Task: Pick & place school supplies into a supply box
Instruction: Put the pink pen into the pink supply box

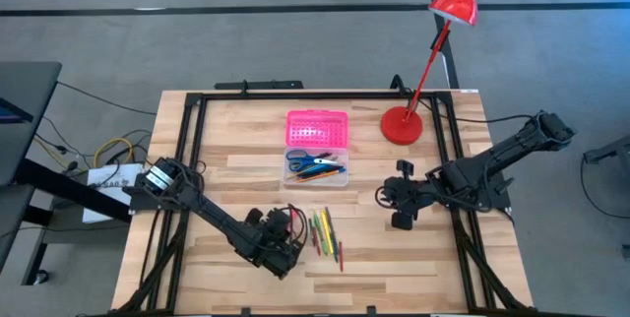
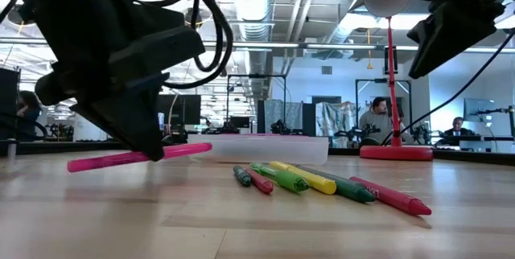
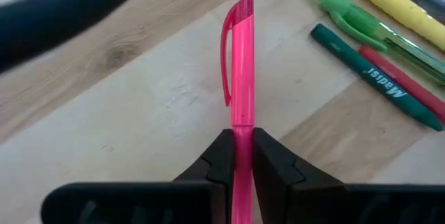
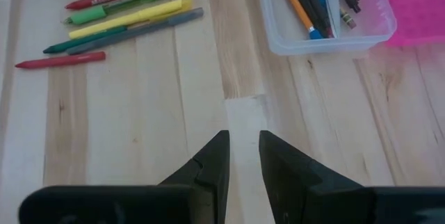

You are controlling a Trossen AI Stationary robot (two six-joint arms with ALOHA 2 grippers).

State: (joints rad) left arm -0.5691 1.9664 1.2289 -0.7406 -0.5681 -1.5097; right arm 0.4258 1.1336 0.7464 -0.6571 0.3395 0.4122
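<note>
Box (image 1: 317, 168) sits mid-table toward the far side, its pink lid (image 1: 317, 128) swung open flat beyond the clear base; inside lie an orange pencil (image 4: 295, 3), blue pens and blue-handled scissors (image 1: 300, 158). Nearer, on the table (image 1: 226, 159), a loose row of supplies rests: green pen (image 3: 361, 26), yellow marker (image 3: 389, 5), dark green crayon (image 3: 368, 74), red crayon (image 4: 61, 60). Left hand (image 3: 242, 154), just left of that row, is clamped on a pink pen (image 3: 240, 64) held just above the wood. Right hand (image 4: 243, 158) hovers right of the box, fingers slightly apart, holding nothing. A red lamp (image 1: 423, 61) stands at the far right.
</note>
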